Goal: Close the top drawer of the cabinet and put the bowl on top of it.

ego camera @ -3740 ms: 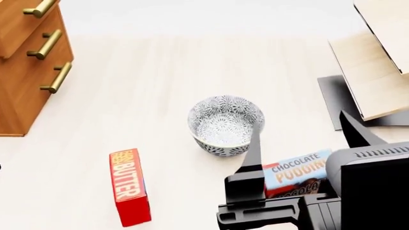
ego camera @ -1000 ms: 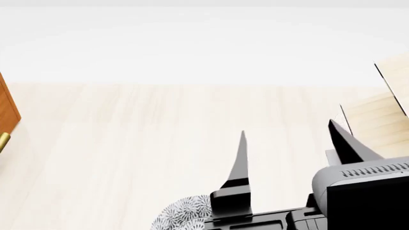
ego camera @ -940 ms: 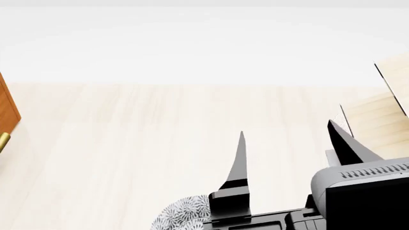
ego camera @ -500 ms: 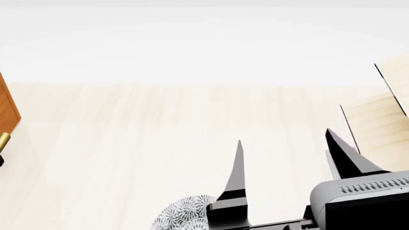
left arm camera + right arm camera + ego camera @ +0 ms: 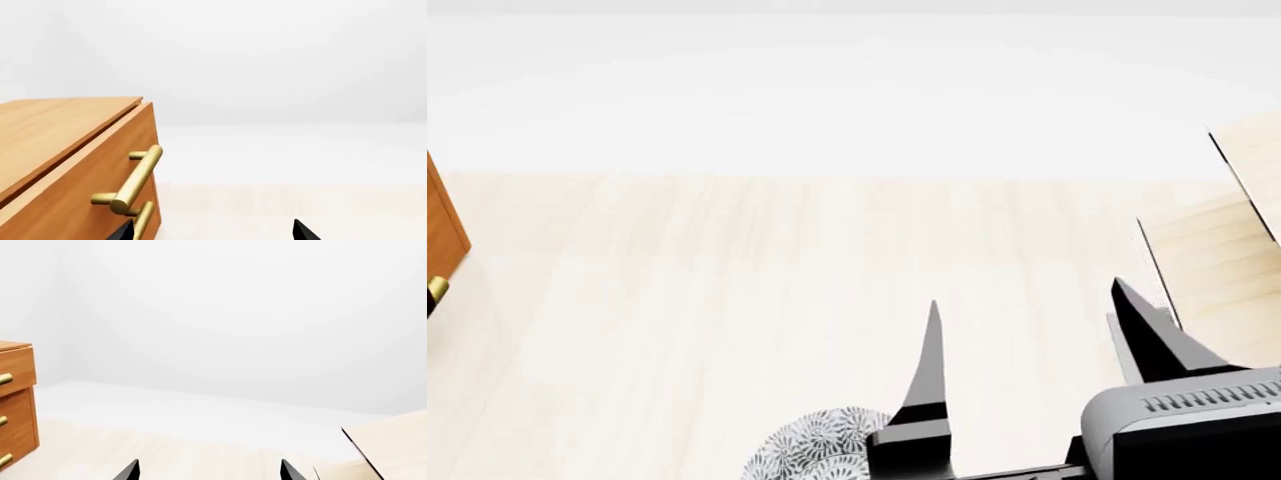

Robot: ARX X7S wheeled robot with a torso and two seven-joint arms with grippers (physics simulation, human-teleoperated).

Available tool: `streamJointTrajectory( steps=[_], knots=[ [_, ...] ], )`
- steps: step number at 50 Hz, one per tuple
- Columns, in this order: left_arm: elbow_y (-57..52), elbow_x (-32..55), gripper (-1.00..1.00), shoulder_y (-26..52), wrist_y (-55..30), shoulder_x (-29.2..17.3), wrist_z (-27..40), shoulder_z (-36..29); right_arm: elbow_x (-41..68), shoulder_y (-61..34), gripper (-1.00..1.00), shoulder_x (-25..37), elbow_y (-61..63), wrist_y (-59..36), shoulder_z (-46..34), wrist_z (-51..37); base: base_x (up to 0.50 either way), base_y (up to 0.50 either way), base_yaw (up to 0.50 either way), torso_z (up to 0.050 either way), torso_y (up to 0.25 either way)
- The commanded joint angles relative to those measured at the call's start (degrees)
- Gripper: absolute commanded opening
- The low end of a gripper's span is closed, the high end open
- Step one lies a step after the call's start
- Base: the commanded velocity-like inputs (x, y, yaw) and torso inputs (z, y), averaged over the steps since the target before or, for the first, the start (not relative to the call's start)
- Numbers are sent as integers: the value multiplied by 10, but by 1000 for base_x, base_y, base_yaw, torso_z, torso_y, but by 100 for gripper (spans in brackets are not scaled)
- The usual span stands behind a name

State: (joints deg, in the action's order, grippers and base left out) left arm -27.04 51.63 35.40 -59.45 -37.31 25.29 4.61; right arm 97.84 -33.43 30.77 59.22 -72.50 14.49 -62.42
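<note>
The bowl [image 5: 814,448] shows only as a slice of its patterned rim at the lower edge of the head view, just beside the right gripper [image 5: 1034,325] and partly hidden by its nearer black finger. That gripper's two tapered fingers stand wide apart, gripping nothing. The cabinet [image 5: 63,165], smooth reddish-brown wood with a flat top, stands well apart from the bowl, across bare pale plank flooring. Its top drawer [image 5: 100,172] juts out a little from under the cabinet top, and its round brass bar handle [image 5: 137,177] sits on two short posts. The left gripper [image 5: 213,234], near that handle, shows only two dark fingertips, spread apart and free. A pale wooden structure [image 5: 1228,245] with flat boards stands beyond the bowl, away from the cabinet.
</note>
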Motion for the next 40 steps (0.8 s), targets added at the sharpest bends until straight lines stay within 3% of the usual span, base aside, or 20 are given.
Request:
streamJointTrajectory(
  steps=[1, 3, 7, 15, 23, 40],
  knots=[
    [47, -52, 100, 5, 29, -4, -13, -33, -38, 21, 100, -42, 8, -50, 46, 53, 0, 0, 0, 0, 0],
    [51, -57, 100, 1, 34, -4, -15, -36, 1, 7, 100, -95, 8, -135, 116, 52, 0, 0, 0, 0, 0],
    [66, -66, 100, -3, 42, -4, -16, -37, 53, -16, 100, -62, -10, -101, 83, -12, 0, 0, 0, 0, 0],
    [82, -74, 100, -6, 50, -4, -18, -39, 61, -23, 100, -56, -15, -91, 69, -26, 0, 0, 0, 0, 0],
    [124, -69, 100, 11, 35, 8, 10, -17, 66, -20, 100, -49, -12, -85, 71, -28, 0, 0, 0, 0, 0],
    [183, -99, 100, 34, 57, 16, 4, -39, 29, -3, 100, -68, -5, -105, 87, 14, 0, 0, 0, 0, 0]
  ],
)
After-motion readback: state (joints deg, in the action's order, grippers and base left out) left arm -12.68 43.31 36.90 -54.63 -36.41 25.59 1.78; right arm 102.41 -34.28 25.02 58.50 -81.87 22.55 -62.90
